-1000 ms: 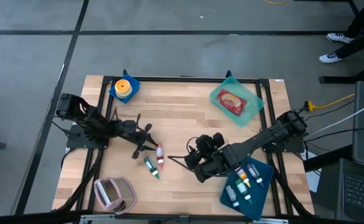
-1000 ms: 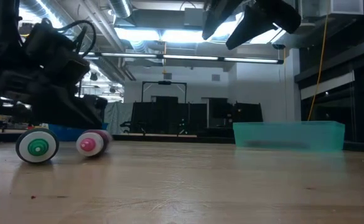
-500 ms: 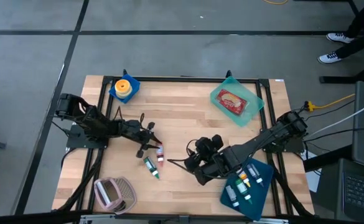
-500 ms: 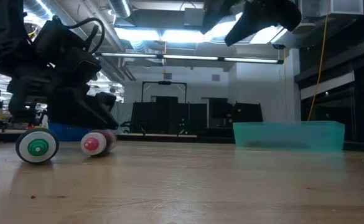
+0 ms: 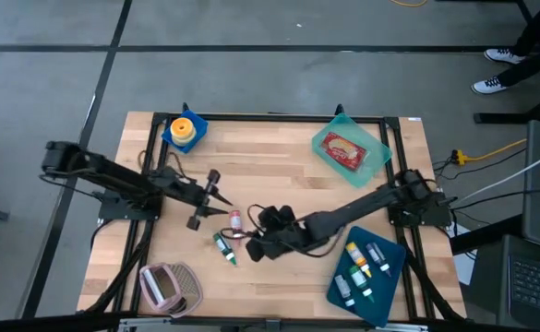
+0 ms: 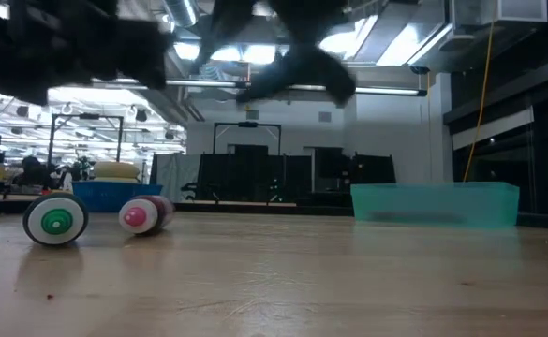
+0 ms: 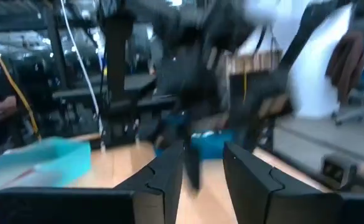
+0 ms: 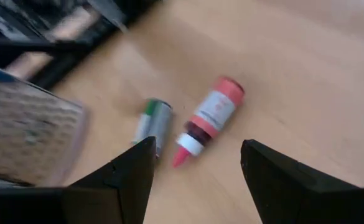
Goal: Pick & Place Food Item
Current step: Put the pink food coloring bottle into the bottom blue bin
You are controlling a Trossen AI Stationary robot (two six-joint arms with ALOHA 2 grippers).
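Two small bottles lie on their sides on the wooden table: a red-capped one (image 5: 235,221) (image 8: 210,118) and a green-capped one (image 5: 224,247) (image 8: 152,121). In the low view their caps face the camera, red (image 6: 138,215) and green (image 6: 56,220). My right gripper (image 5: 247,243) (image 8: 197,146) hangs open above and to the right of them, slanting down, its fingers still well above the table. My left gripper (image 5: 216,195) (image 7: 203,165) is raised left of the bottles, pointing level, open, with nothing between its fingers.
A teal tray (image 5: 376,157) with a packed red food item (image 5: 343,148) stands at the back right. A blue tray (image 5: 391,286) with several small bottles is at the front right. A small square blue tray with a round orange-and-yellow item sits at the back left, a pink basket (image 5: 168,286) at the front left.
My left gripper has risen from the bottles and tipped up to level, drawing back a little toward the table's left edge. My right gripper has swung toward the table's left and come down toward the two bottles, staying open.
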